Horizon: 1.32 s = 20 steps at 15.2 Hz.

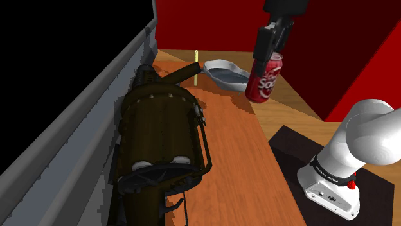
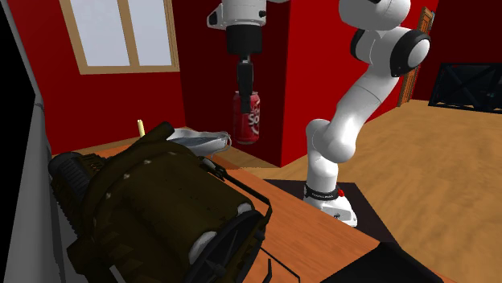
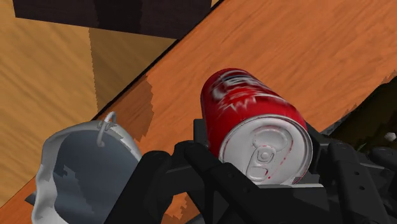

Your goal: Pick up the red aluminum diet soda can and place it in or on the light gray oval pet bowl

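**Inspector:** State of the gripper (image 1: pixel 270 55)?

**Assessor:** Closed around the red soda can (image 1: pixel 263 81), clasping it near the lid end. The can hangs below the fingers, clear of the wooden table (image 1: pixel 239 151). Gripping at the top leaves the base free to be set down first.

**Inspector:** Where is the can in relation to the target?

**Assessor:** It is raised, just beside the light grey bowl (image 1: pixel 222 67) on the side toward the table's edge, and not yet over it. The wrist view shows the bowl off to one side of the can rather than beneath it.

**Inspector:** Why is it held so high?

**Assessor:** Probably to clear the bowl's rim during the move across.

**Inspector:** Any hazards?

**Assessor:** A thin yellow stick (image 1: pixel 196 67) stands near the bowl, and a large dark metal cylinder fills the table next to it. Approaching from the open edge side seems to avoid both.

**Inspector:** What remains?

**Assessor:** The can must be moved over the bowl, lowered and released.
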Available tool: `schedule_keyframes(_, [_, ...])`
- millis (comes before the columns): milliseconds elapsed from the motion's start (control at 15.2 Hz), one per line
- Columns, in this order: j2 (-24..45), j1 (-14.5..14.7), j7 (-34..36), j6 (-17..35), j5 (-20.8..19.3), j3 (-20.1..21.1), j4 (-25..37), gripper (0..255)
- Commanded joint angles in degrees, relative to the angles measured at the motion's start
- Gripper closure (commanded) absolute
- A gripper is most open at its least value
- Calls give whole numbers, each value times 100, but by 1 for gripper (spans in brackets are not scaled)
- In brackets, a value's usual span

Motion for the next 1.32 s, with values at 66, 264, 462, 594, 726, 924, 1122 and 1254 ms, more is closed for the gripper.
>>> schedule_keyframes(66, [88,-21,23,-214,-33,-24,299,255])
schedule_keyframes(264, [196,-44,53,-427,-66,-36,619,255])
schedule_keyframes(462, [364,-129,-179,-424,-207,-206,742,255])
schedule_keyframes(594, [543,-215,-407,-407,-341,-367,868,255])
schedule_keyframes(726, [741,-301,-628,-393,-468,-519,1020,255])
schedule_keyframes(924, [1073,-431,-948,-381,-646,-733,1301,255])
schedule_keyframes(1122, [1447,-557,-1254,-386,-806,-931,1647,255])
schedule_keyframes(1254, [1719,-639,-1451,-401,-903,-1055,1917,255])
